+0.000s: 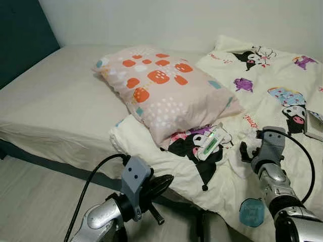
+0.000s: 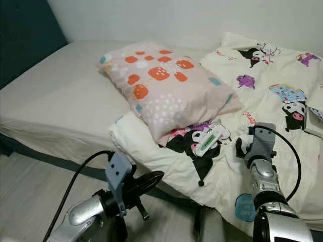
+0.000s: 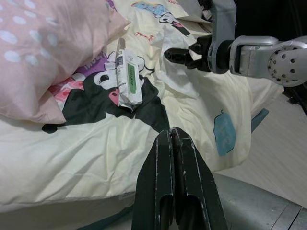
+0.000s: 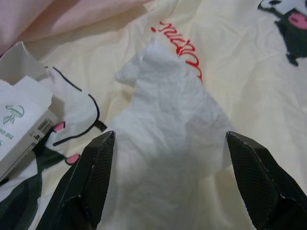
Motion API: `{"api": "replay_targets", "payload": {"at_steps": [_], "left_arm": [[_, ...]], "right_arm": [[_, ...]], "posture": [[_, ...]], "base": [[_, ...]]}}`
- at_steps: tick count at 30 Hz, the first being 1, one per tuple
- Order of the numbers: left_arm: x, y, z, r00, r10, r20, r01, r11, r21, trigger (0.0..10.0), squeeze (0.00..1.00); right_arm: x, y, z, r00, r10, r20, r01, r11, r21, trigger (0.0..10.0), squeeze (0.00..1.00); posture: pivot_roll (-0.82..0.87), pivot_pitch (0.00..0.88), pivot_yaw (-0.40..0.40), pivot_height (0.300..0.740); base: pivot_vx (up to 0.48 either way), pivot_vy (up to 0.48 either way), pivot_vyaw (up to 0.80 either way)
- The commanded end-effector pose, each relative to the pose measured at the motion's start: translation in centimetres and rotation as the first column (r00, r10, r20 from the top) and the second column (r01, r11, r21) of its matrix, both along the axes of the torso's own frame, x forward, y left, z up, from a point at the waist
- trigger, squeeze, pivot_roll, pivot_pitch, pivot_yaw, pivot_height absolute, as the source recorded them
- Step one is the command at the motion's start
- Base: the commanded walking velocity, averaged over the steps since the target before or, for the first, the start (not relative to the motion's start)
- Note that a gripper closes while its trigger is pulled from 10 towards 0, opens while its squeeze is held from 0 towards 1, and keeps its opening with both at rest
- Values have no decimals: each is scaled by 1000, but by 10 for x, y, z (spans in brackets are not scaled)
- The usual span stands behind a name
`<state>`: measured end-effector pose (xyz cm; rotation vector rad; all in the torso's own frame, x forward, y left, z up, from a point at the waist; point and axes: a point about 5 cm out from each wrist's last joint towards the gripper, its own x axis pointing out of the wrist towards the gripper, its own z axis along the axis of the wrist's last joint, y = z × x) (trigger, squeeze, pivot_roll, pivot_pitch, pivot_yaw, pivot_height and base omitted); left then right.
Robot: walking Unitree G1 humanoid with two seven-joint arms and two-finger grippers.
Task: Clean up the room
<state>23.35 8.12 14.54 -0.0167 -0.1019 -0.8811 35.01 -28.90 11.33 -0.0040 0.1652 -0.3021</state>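
Note:
A crumpled white tissue (image 4: 168,115) lies on the cream cartoon-print blanket (image 1: 272,75). My right gripper (image 4: 170,138) hovers just over it, open, one finger on each side of the tissue. A small white and green carton (image 1: 209,143) rests on the blanket just left of that gripper, against the lower edge of a pink pillow (image 1: 161,91) with orange spots. My left gripper (image 1: 164,184) is shut and empty, held off the bed's front edge and pointing toward the carton (image 3: 127,76).
The beige mattress (image 1: 60,101) stretches left to a dark teal headboard (image 1: 20,35). Pale wood floor (image 1: 35,201) runs along the bed's front. A flat grey-edged object (image 1: 315,125) lies on the blanket at the far right.

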Motion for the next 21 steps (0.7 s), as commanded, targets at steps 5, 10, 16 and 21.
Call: {"api": "replay_targets", "payload": {"at_steps": [5,10,16,21], "left_arm": [[-5,-1,5,999,-32,-1,32,999,-12,10000,0],[-8,-3,8,999,-46,1,46,999,-18,10000,0],[-8,-4,9,999,-52,3,52,999,-16,10000,0],[-8,-4,8,999,-53,2,53,999,-12,10000,0]], "right_arm": [[0,6,-9,998,25,-60,-24,1000,14,10000,0],[0,8,-10,997,35,-70,-34,999,12,9098,0],[0,9,-11,996,39,-82,-39,999,7,0,0],[0,8,-12,996,37,-87,-37,999,2,0,0]], "posture": [[56,264,55,567],[61,267,54,567],[61,267,54,567],[60,263,54,567]], "base": [[0,0,0],[0,0,0],[0,0,0],[0,0,0]]}}
